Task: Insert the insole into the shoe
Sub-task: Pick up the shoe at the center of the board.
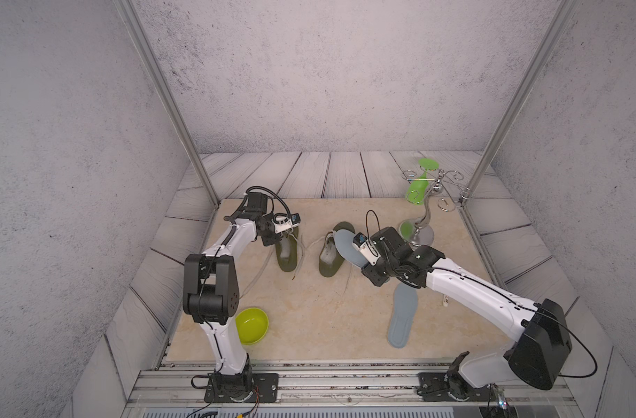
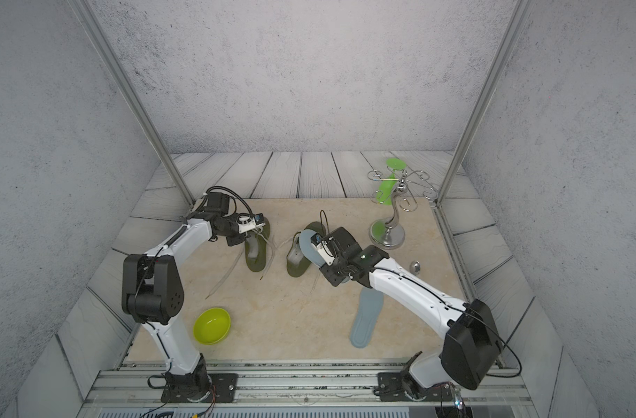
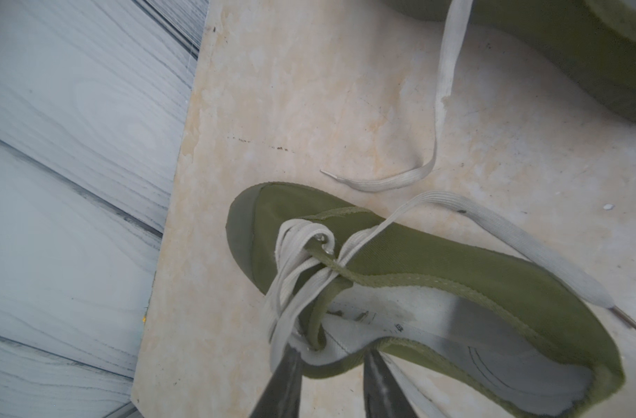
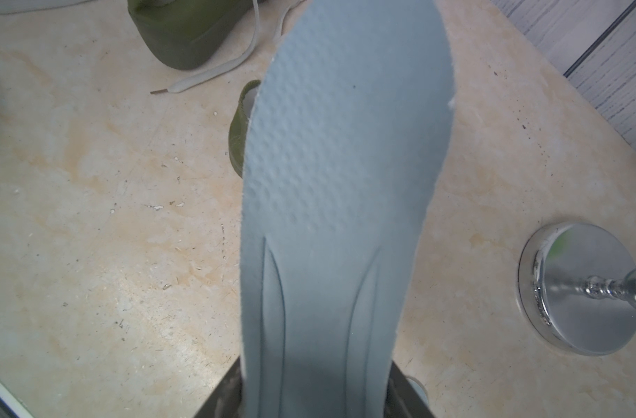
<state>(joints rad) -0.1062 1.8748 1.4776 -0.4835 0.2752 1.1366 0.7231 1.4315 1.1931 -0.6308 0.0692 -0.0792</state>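
**Right gripper [image 1: 367, 269].** It is closed on the heel end of a grey-blue insole [image 1: 345, 248]. The insole extends forward from the jaws, above the worktop [image 1: 309, 318]. Its front half lies over the opening of the right shoe [image 1: 327, 262]. The toe of this shoe shows beyond the tip of the insole.

**Left gripper [image 3: 333, 353].** The jaws are narrow. They are part open above the laced upper edge of the left shoe [image 3: 436, 260], with nothing held between the fingers. This olive shoe stands on the worktop with its toe close to the worktop's edge. Its white laces [image 3: 302, 275] are loose.

**Second insole [image 1: 403, 315].** It lies flat on the worktop, just beside the right forearm and well apart from both shoes.

**Differences between views**
- The right wrist view shows the dimpled face of the held insole, which hides all but a sliver of the right shoe [image 4: 237, 134]. A black finger shows at each side of the insole's heel. The insole's tip is out of frame.
- The left wrist view shows the grey lining inside the left shoe. In both top views the gripper body hides the left fingertips.
- A top view shows a small shiny metal object [image 2: 415, 267] beside the right arm.
- Both top views show a yellow-green bowl [image 1: 251, 325] and a chrome stand [image 1: 423, 217] that carries a green glass [image 1: 418, 184].
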